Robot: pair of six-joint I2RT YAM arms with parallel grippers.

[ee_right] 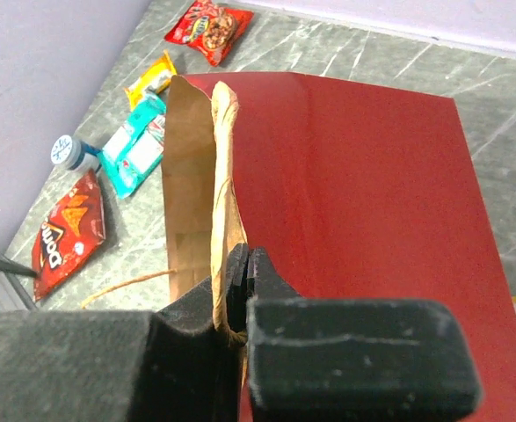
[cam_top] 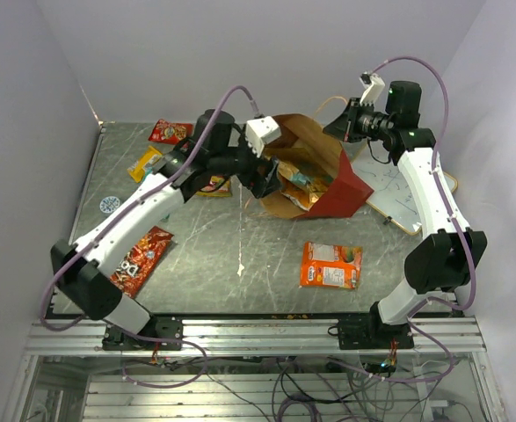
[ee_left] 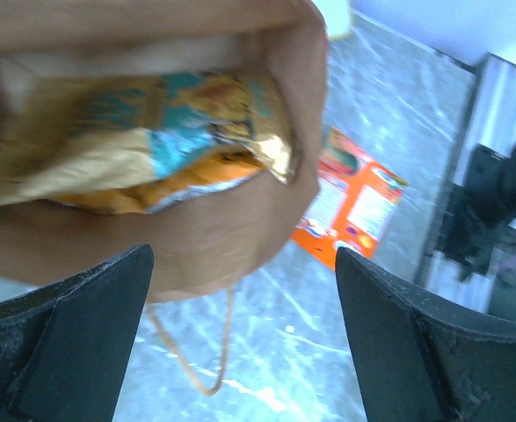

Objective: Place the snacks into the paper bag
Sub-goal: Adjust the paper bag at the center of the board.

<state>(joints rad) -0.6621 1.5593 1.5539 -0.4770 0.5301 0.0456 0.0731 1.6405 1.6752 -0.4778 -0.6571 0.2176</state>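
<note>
Snacks are partly packed: a gold chip bag (ee_left: 143, 149) sits inside the tilted paper bag (cam_top: 338, 189) mid-bench, the left gripper (ee_left: 240, 343) has its fingers apart at the mouth, the right gripper (ee_right: 244, 281) has its fingers clamped on a handle (ee_right: 224, 176), and the orange flat pack (cam_top: 330, 265), Doritos bag (cam_top: 141, 259) and small red packet (cam_top: 170, 132) lie outside.

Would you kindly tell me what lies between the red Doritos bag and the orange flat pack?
Only bare table, with one pale fleck, separates the red Doritos bag from the orange flat pack, as the top view shows.
</note>
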